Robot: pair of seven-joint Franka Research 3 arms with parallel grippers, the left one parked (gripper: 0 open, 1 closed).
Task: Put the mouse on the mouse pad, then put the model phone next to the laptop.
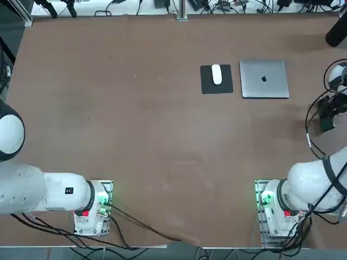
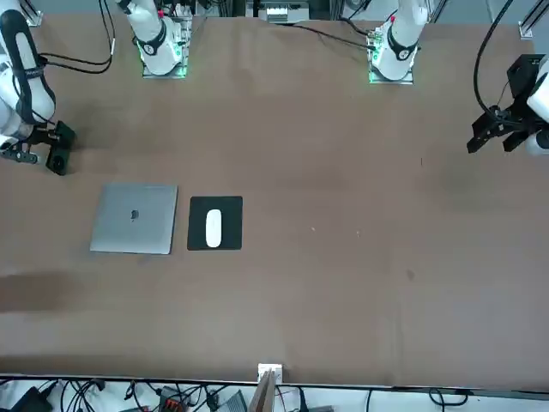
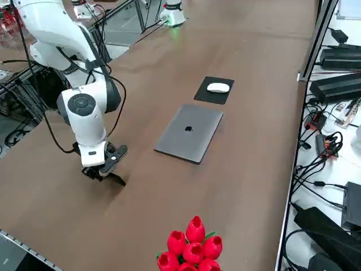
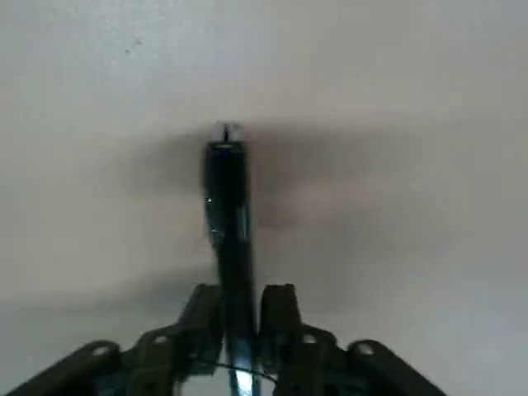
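1. Jaws of the right gripper (image 4: 242,330) pinching the phone (image 4: 227,198), one on each broad side. Phone shows edge-on between them, long and thin, dark, sticking out past the tips.
2. Phone is off to the right of the laptop (image 1: 264,79) in top view, nearer the robot's bases, apart from it. Looks dark green-black there.
3. Desk (image 1: 152,135) under the phone; wrist view has blurry shadows on it. Can't tell if the phone's lower end touches.
4. Mouse (image 1: 217,75) on the mouse pad (image 1: 208,86): white, oval, long way pointing toward and away from the robot, sitting more to the pad's far half.
5. Laptop lid down, silver, dark apple logo (image 1: 264,78) mid-lid. Flat on the desk, just right of the pad in top view, small strip of desk between.
6. Red flowers (image 3: 193,252) with bits of green, at the bottom of the right side view, partly cut off.
7. Right arm (image 3: 84,107) reaches over the desk, gripper end low, pointing down.
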